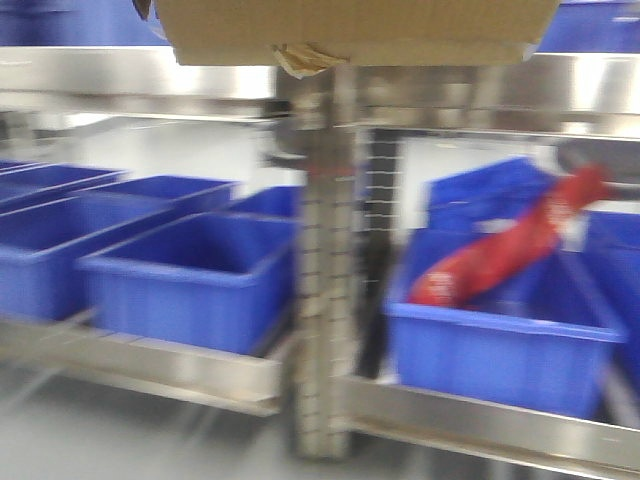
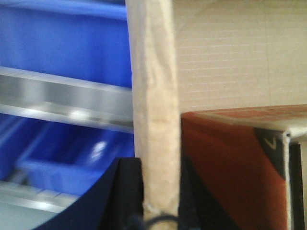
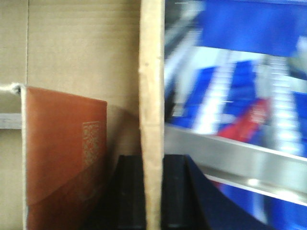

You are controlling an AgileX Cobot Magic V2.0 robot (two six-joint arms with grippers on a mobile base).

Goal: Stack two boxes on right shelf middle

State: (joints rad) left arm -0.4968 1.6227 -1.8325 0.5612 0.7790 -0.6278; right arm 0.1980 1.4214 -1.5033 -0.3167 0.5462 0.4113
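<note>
A brown cardboard box (image 1: 350, 30) is held up high at the top of the front view, in front of the steel shelf. My left gripper (image 2: 156, 191) is shut on the box's left wall (image 2: 153, 96). My right gripper (image 3: 152, 191) is shut on its right wall (image 3: 151, 96). Inside the box stands a red-brown box, seen in the left wrist view (image 2: 230, 172) and in the right wrist view (image 3: 62, 158). The grippers themselves do not show in the front view.
The steel shelf (image 1: 320, 300) has a central post. Blue bins stand on its bottom level at left (image 1: 190, 280) and right (image 1: 500, 340). The right bin holds a red packet (image 1: 510, 250). More blue bins sit on the level above. The views are blurred.
</note>
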